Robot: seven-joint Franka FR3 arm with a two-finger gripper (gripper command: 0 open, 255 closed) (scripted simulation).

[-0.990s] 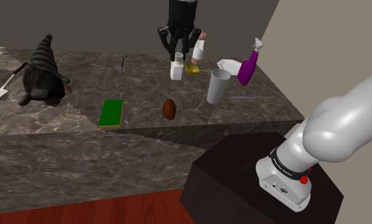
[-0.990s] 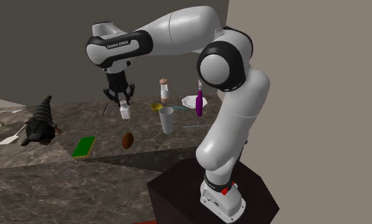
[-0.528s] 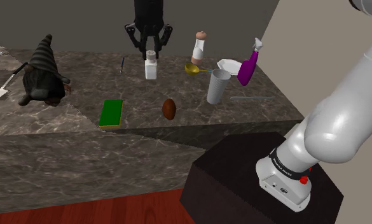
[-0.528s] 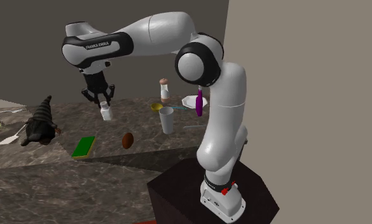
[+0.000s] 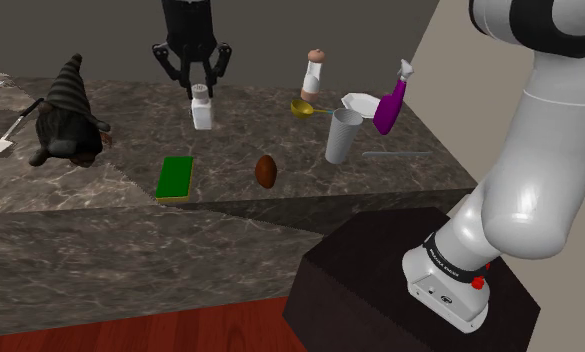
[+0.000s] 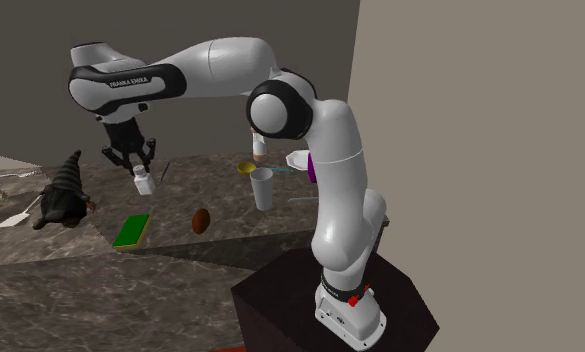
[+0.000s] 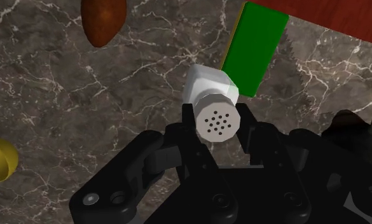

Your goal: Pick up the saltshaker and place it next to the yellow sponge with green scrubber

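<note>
My black gripper is shut on the white saltshaker, which hangs upright above the dark marble counter. In the second exterior view the gripper carries the saltshaker above and a little behind the sponge. The sponge lies flat near the counter's front edge, green side up with a yellow edge. In the wrist view the fingers clasp the saltshaker just below its perforated grey cap, and the sponge lies on the counter just beyond it.
A brown oval object lies to the sponge's right in the shoulder view. A dark gnome figure stands at the left. A grey cup, purple spray bottle, white bowl, yellow spoon and pepper mill crowd the back right.
The gripper has carried the saltshaker steadily toward the shoulder view's left, from beside the yellow spoon to a spot above and behind the sponge. It has stayed shut on it.
</note>
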